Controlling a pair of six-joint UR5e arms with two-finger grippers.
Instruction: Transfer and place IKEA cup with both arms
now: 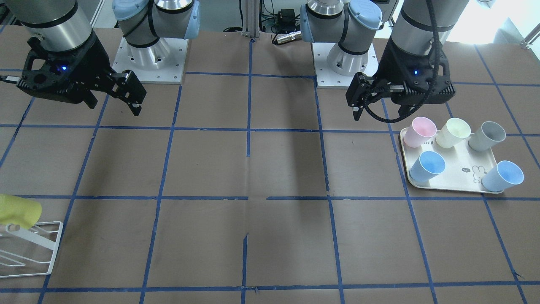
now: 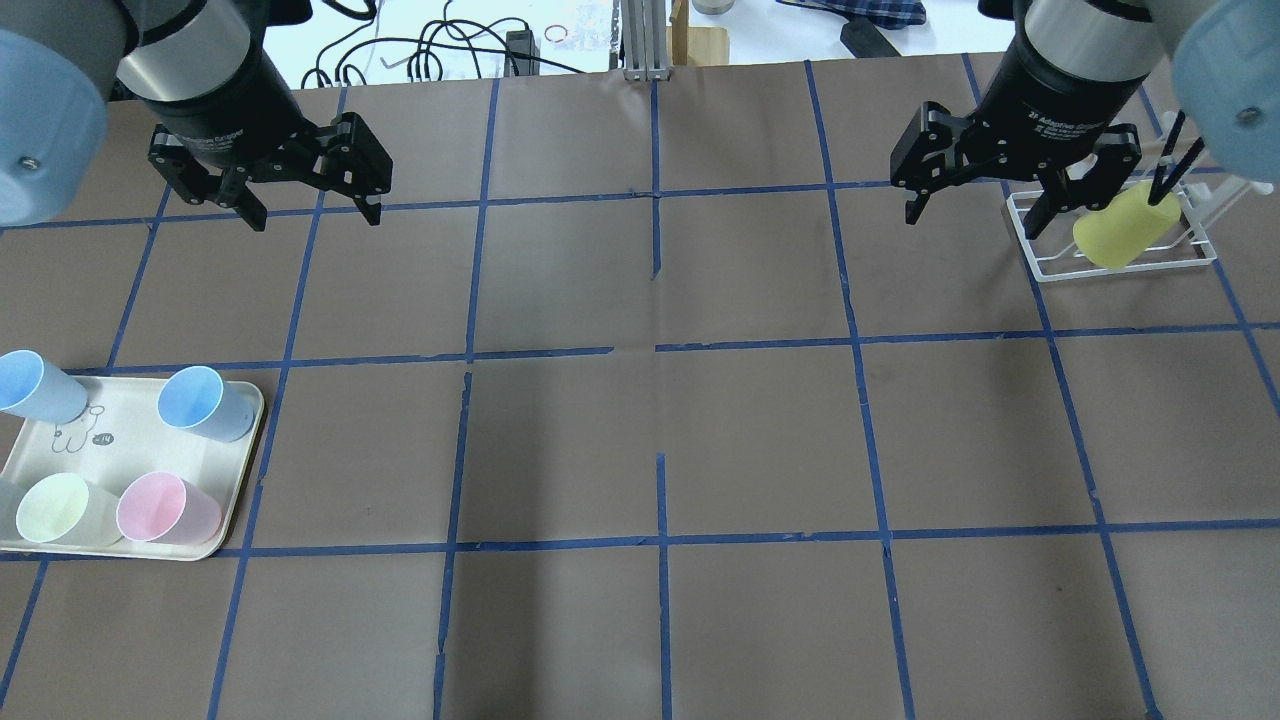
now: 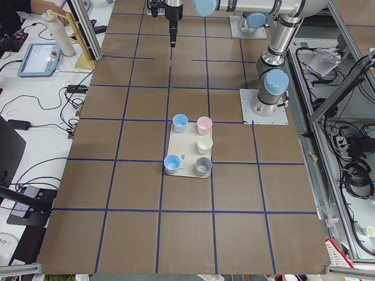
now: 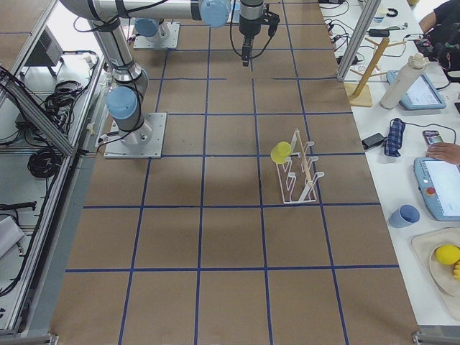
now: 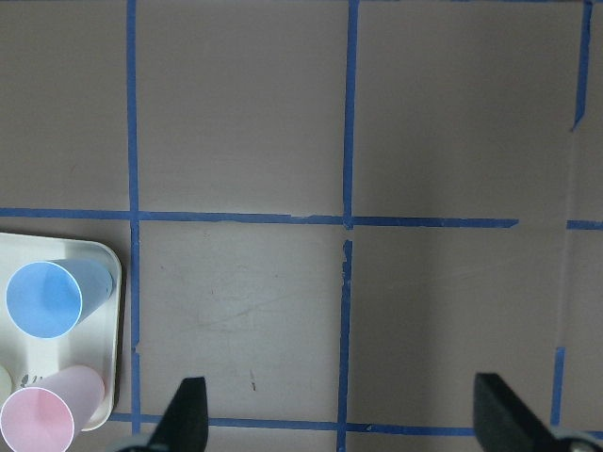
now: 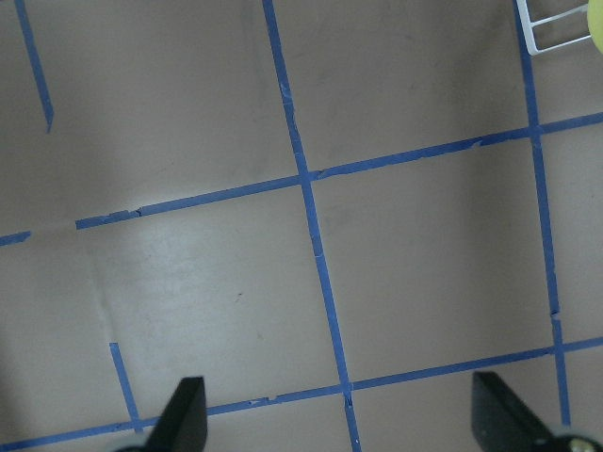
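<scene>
The yellow IKEA cup (image 2: 1120,235) hangs tilted on the white rack (image 2: 1040,262), and the right hand (image 2: 975,215) is high above the table, wide open and empty. It should slide one finger to each side of the cup, squeeze softly, and lift it off without bumping the rack. The left hand (image 2: 315,215), far off, is wide open and empty too.

I see bright, even light on the brown surface (image 2: 760,440), with broad soft shadows down its middle. Glare blows out my front-facing view's top right corner. In the wrist views the left claw (image 5: 339,424) and right claw (image 6: 339,419) look dark and soft-edged
</scene>
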